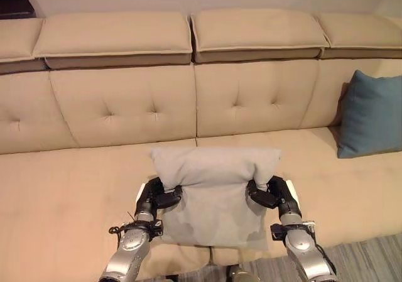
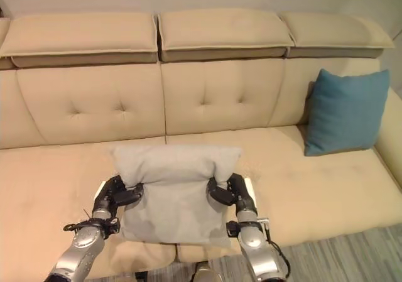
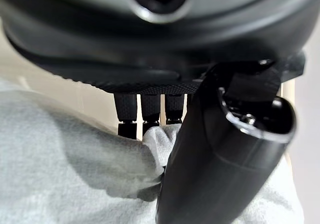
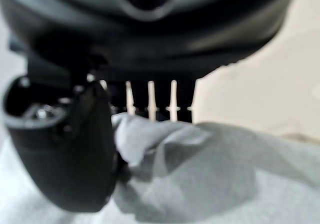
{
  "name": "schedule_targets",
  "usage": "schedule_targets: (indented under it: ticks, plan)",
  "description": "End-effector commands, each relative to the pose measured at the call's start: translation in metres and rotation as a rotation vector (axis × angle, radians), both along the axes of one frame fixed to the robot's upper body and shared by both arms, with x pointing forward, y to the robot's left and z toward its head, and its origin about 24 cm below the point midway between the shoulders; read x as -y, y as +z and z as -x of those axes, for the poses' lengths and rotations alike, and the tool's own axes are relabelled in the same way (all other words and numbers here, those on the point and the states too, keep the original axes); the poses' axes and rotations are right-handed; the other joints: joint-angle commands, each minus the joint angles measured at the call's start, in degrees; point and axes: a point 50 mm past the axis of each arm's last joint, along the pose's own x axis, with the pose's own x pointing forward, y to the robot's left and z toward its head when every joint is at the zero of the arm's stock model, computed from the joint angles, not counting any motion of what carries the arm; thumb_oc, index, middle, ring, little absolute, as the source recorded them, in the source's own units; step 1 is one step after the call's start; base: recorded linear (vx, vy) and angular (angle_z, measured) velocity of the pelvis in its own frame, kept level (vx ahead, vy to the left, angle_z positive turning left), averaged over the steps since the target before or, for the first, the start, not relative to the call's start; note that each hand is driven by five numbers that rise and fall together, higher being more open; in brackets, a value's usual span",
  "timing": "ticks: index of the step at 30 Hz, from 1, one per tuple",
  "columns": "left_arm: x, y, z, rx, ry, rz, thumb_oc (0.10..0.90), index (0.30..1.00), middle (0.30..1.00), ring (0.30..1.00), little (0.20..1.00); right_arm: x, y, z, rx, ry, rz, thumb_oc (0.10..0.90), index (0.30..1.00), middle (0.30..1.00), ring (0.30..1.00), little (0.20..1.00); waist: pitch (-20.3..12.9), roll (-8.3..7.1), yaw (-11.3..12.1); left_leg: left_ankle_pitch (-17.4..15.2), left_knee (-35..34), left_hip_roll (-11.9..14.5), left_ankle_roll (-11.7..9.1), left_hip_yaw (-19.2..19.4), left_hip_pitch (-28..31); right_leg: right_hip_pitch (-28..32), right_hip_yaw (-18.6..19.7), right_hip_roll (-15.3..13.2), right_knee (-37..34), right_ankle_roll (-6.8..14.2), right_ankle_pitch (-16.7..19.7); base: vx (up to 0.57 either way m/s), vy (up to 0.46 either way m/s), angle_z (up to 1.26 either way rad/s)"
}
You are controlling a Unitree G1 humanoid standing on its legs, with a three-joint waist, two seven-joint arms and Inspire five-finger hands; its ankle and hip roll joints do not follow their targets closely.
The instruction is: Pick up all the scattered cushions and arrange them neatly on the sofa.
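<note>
A light grey cushion [image 1: 213, 194] hangs over the front part of the beige sofa seat [image 1: 69, 194], its top edge bulging between my two hands. My left hand [image 1: 154, 197] pinches its left side, thumb pressed into the cloth [image 3: 75, 174]. On the other side my right hand [image 1: 273, 193] grips the cushion [image 4: 210, 174] the same way. A blue cushion [image 1: 370, 113] leans upright against the backrest at the sofa's right end.
The sofa's tufted backrest [image 1: 125, 106] runs across the view with padded headrests [image 1: 251, 31] on top. Bare seat lies to the left and between the two cushions. Grey floor [image 1: 364, 257] shows at the lower right.
</note>
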Motion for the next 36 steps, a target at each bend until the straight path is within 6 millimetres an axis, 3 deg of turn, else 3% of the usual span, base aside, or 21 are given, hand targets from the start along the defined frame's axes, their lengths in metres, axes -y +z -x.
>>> schedule_targets:
  ticks: [1, 4, 8, 9, 10, 12, 16, 19, 21, 25, 29, 34, 35, 36]
  plan:
    - [0.035, 0.086, -0.04, 0.458, -0.088, 0.084, 0.4, 0.3, 0.3, 0.3, 0.3, 0.0, 0.081, -0.038, 0.392, 0.017, 0.029, 0.4, 0.3, 0.3, 0.3, 0.3, -3.9, 2.82, 0.6, -2.9, 0.1, -0.4, -0.4, -3.3, -2.7, 3.0, -1.2, 3.3, 0.3, 2.5, -9.2, -0.17, -0.06, 0.22]
    - [0.056, 0.122, -0.063, 0.587, -0.104, 0.094, 0.4, 0.3, 0.3, 0.3, 0.3, -0.011, 0.118, -0.061, 0.535, 0.023, 0.069, 0.4, 0.3, 0.3, 0.3, 0.3, -2.8, 3.72, 0.2, -1.2, 0.1, 0.2, -1.6, -4.7, -8.6, -2.6, -1.2, 3.4, 0.3, 2.6, -8.1, -0.18, -0.054, 0.26]
    - [0.067, 0.159, -0.083, 0.704, -0.095, 0.071, 0.4, 0.3, 0.3, 0.3, 0.3, -0.021, 0.153, -0.082, 0.654, 0.016, 0.092, 0.4, 0.3, 0.3, 0.3, 0.3, -3.4, 4.46, -0.2, 0.4, 0.1, 0.0, -2.1, -5.5, -14.3, -8.1, -0.6, 3.7, 0.3, 2.4, -6.8, -0.1, -0.014, 0.12]
    - [0.067, 0.159, -0.083, 0.704, -0.095, 0.071, 0.4, 0.3, 0.3, 0.3, 0.3, -0.021, 0.153, -0.082, 0.654, 0.016, 0.092, 0.4, 0.3, 0.3, 0.3, 0.3, -3.5, 4.46, -0.2, 0.5, 0.1, -0.1, -2.1, -5.5, -14.4, -8.2, -0.6, 3.7, 0.3, 2.4, -6.8, -0.1, -0.005, 0.08]
    - [0.072, 0.181, -0.094, 0.769, -0.081, 0.051, 0.4, 0.3, 0.3, 0.3, 0.3, -0.026, 0.176, -0.093, 0.724, 0.009, 0.119, 0.4, 0.3, 0.3, 0.3, 0.3, -3.9, 4.66, -0.4, 1.2, 0.1, -0.4, -2.4, -5.9, -17.5, -11.1, -0.3, 3.8, 0.3, 2.2, -6.1, -0.09, -0.001, 0.09]
    - [0.076, 0.201, -0.103, 0.825, -0.065, 0.025, 0.4, 0.3, 0.3, 0.3, 0.3, -0.027, 0.196, -0.102, 0.772, -0.001, 0.157, 0.4, 0.3, 0.3, 0.3, 0.3, -4.2, 4.81, -0.5, 1.7, 0.1, -0.6, -2.7, -5.9, -19.6, -13.2, -0.2, 3.9, 0.3, 2.1, -5.8, -0.07, 0.002, 0.07]
    - [0.082, 0.231, -0.115, 0.904, -0.04, -0.032, 0.4, 0.3, 0.3, 0.3, 0.3, -0.034, 0.227, -0.114, 0.858, -0.021, 0.194, 0.4, 0.3, 0.3, 0.3, 0.3, -4.6, 4.92, -0.5, 2.5, 0.1, -0.8, -3.1, -6.2, -22.3, -15.7, -0.2, 3.8, 0.3, 2.0, -5.4, -0.01, 0.001, 0.01]
    - [0.089, 0.267, -0.126, 0.988, -0.007, -0.117, 0.4, 0.3, 0.3, 0.3, 0.3, -0.043, 0.267, -0.123, 0.96, -0.04, 0.248, 0.4, 0.3, 0.3, 0.3, 0.3, -4.4, 5.09, -0.4, 3.3, 0.1, -0.8, -3.5, -6.2, -24.8, -18.4, 0.1, 3.7, 0.3, 2.1, -4.9, -0.03, 0.01, -0.03]
    - [0.09, 0.285, -0.128, 1.035, 0.015, -0.141, 0.4, 0.3, 0.3, 0.3, 0.3, -0.047, 0.282, -0.125, 1.002, -0.046, 0.277, 0.4, 0.3, 0.3, 0.3, 0.3, -4.3, 5.1, -0.3, 3.5, 0.1, -0.9, -3.6, -6.2, -25.6, -19.2, 0.1, 3.6, 0.3, 2.3, -4.5, -0.01, 0.005, -0.02]
    - [0.093, 0.309, -0.127, 1.102, 0.051, -0.121, 0.4, 0.3, 0.3, 0.3, 0.3, -0.051, 0.305, -0.127, 1.055, -0.07, 0.307, 0.4, 0.3, 0.3, 0.3, 0.3, -3.8, 4.99, 0.1, 3.7, 0.1, -0.8, -3.8, -6.3, -26.6, -20.5, 0.1, 3.4, 0.3, 2.6, -4.2, 0.0, 0.0, 0.0]
    - [0.095, 0.32, -0.127, 1.13, 0.071, -0.147, 0.4, 0.3, 0.3, 0.3, 0.3, -0.054, 0.32, -0.127, 1.099, -0.102, 0.316, 0.4, 0.3, 0.3, 0.3, 0.3, -3.8, 4.75, 0.2, 3.8, 0.1, -0.6, -3.9, -6.5, -27.3, -21.4, 0.2, 3.4, 0.3, 2.6, -4.1, 0.0, 0.0, 0.0]
    - [0.095, 0.328, -0.133, 1.124, 0.093, -0.207, 0.4, 0.3, 0.3, 0.3, 0.3, -0.058, 0.325, -0.131, 1.095, -0.111, 0.332, 0.4, 0.3, 0.3, 0.3, 0.3, -4.0, 4.56, 0.1, 4.1, 0.1, -0.7, -4.0, -6.9, -28.5, -22.7, 0.2, 3.4, 0.3, 2.7, -3.7, 0.01, 0.002, 0.04]
    - [0.094, 0.332, -0.134, 1.129, 0.1, -0.221, 0.406, 0.309, 0.309, 0.309, 0.309, -0.06, 0.325, -0.133, 1.089, -0.107, 0.334, 0.474, 0.411, 0.411, 0.411, 0.411, -4.0, 4.53, 0.1, 4.2, 0.1, -0.7, -4.0, -6.9, -28.8, -22.9, 0.2, 3.4, 0.3, 2.7, -3.7, 0.0, 0.001, 0.08]
    - [0.094, 0.334, -0.136, 1.124, 0.097, -0.228, 0.8, 0.9, 0.9, 0.9, 0.9, -0.062, 0.325, -0.134, 1.079, -0.104, 0.335, 0.755, 0.832, 0.832, 0.832, 0.832, -3.9, 4.5, 0.1, 4.2, 0.1, -0.7, -4.0, -6.9, -29.1, -23.1, 0.2, 3.4, 0.3, 2.8, -3.6, 0.0, -0.001, 0.06]
